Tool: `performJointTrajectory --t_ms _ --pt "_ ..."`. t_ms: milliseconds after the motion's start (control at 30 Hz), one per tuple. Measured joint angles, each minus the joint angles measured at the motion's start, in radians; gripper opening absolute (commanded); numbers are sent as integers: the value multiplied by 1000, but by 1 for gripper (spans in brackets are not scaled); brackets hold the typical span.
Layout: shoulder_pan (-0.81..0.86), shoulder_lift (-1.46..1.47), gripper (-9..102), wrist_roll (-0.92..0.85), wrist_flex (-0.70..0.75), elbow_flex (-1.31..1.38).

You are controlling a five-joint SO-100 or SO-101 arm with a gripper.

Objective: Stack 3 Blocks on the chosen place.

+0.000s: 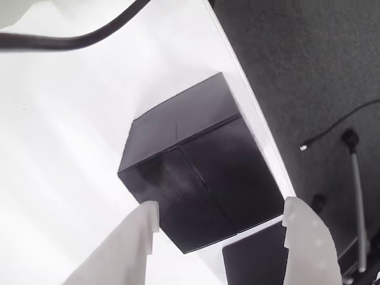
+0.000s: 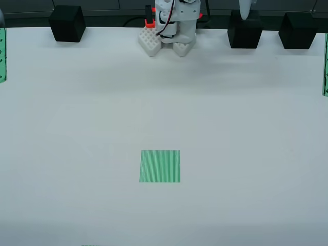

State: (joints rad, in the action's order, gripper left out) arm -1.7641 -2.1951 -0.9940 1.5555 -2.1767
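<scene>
Item 1: 3 blocks, matte black cubes with sharp edges, all at the far edge of the white tabletop (image 2: pixel 164 102) in the overhead view. Left block (image 2: pixel 67 23) stood alone; middle block (image 2: pixel 245 32) and right block (image 2: pixel 298 30) stood near each other, apart. None was on the target.

Item 2: chosen place (image 2: pixel 160 166), a flat square of fine green-and-white stripes, near the tabletop's middle, bare, well apart from all blocks.

Item 3: gripper (image 1: pixel 219 222), white plastic, fingers (image 1: pixel 133 237) spread wide and holding nothing, poised above the nearest block (image 1: pixel 199 172) in the wrist view. A second block's (image 1: pixel 255 261) corner showed just beside.

Handling, by judgement: the blocks looked rigid, light, not fragile; smooth faces may slip slightly. Best hold seemed to be 2 opposite flat faces, fingers squared to them, since the cube sat rotated to the fingers.

Item 4: dark cable (image 1: pixel 71 38) crossed the wrist view's top.
</scene>
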Motion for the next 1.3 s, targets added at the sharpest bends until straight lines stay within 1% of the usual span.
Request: performJointTrajectory --t_ms 67,100,167,400,667,900,1300 --pt "15 0 32 -37 5 0" --pt "29 6 34 -43 6 8" --pt "54 17 33 -57 6 17" --pt "63 21 33 -97 6 51" --pt "48 26 33 -150 6 66" --pt "55 101 34 -224 6 17" --pt "37 149 33 -250 6 -25"
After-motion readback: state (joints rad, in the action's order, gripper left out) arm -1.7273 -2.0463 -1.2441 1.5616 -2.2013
